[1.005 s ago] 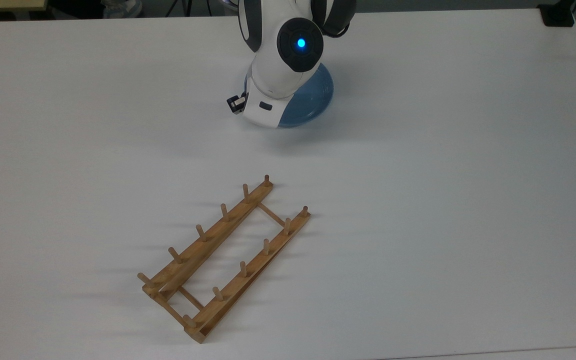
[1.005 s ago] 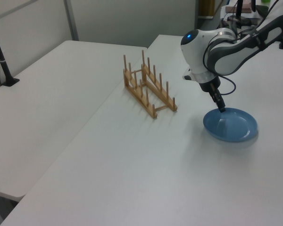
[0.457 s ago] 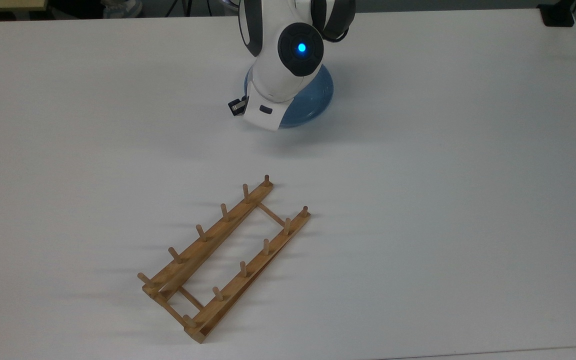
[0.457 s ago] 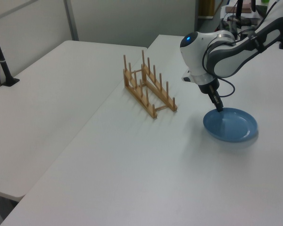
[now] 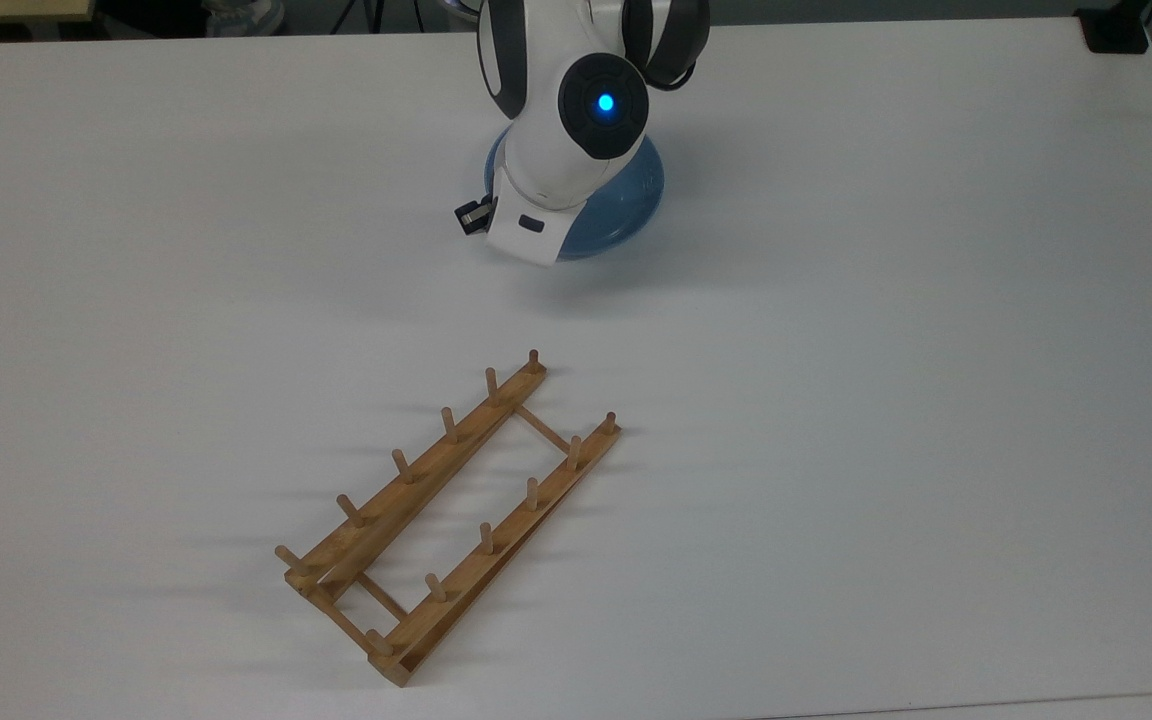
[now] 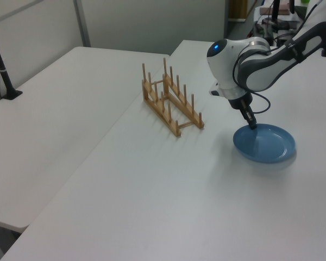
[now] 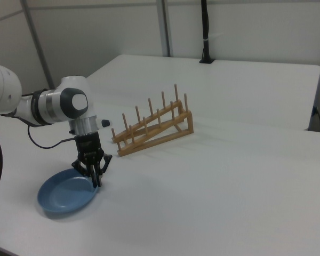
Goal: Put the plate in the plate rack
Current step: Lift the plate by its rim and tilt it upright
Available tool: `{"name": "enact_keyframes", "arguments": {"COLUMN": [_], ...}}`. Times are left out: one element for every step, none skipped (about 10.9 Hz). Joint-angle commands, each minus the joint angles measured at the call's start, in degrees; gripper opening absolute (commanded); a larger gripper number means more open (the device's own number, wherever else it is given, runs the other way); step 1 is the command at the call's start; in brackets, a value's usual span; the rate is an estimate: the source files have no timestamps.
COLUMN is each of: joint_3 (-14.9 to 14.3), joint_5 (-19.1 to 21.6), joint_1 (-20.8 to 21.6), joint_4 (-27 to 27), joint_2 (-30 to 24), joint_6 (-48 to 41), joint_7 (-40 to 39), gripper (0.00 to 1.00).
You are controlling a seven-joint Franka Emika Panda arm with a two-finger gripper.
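- The plate (image 7: 64,194) lies flat on the table (image 5: 886,350) at the lower left of the right view. In the top view it is at upper centre, half hidden under the arm (image 5: 576,110).
- The gripper (image 7: 96,182) points down at the plate's rim on the side facing the rack (image 7: 152,125). Its fingers stand close together at the rim. Whether they have pinched it I cannot tell.
- The rack sits well apart from the plate, in the lower centre of the top view, with all its slots free.
- Risk: a glossy rim held by narrow fingertips could slip out as the plate lifts, and drop back.
- Risk: a one-edge hold would let the plate swing or tilt, so it may reach the rack at the wrong angle.
- Risk: if the plate comes down on top of the pegs rather than between them, it could knock or drag the light rack.
- Risk: released before it is seated between pegs, the plate could roll or topple out.
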Motion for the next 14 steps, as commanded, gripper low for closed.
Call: {"name": "enact_keyframes", "arguments": {"joint_3": [-0.38, -0.38, -0.38, -0.38, -0.38, -0.38, -0.38, -0.38, -0.47, -0.47, -0.56, -0.82, -0.91, -1.17], "joint_5": [-0.68, -0.51, -0.33, -0.33, -0.16, 0.02, 0.11, 0.72, 1.16, 1.60, 2.13, 2.74, 3.18, 3.10], "joint_1": [0.00, -0.09, -0.18, -0.27, -0.70, -1.06, -1.23, -1.23, -1.23, -1.23, -1.23, -1.50, -1.67, -1.67], "joint_4": [3.00, 3.96, 4.75, 5.89, 7.64, 9.14, 10.89, 13.00, 15.37, 17.83, 20.12, 22.14, 23.55, 24.53], "joint_2": [0.32, 0.32, 0.32, 0.24, 0.06, -0.29, -0.64, -0.73, -0.82, -0.91, -1.08, -1.43, -1.87, -2.22], "joint_6": [1.11, 0.94, 0.85, 0.59, 0.24, -0.90, -2.74, -4.84, -6.52, -7.75, -8.63, -9.08, -9.08, -8.82], "joint_7": [0.79, 0.70, 0.70, 0.70, 0.87, 0.87, 0.79, 0.70, 0.70, 0.70, 0.78, 0.78, 1.05, 1.31], "gripper": [0.02, 0.01, 0.01, 0.00, 0.00, 0.00, 0.00, 0.00, 0.00, 0.00, 0.00, 0.00, 0.00, 0.00]}}
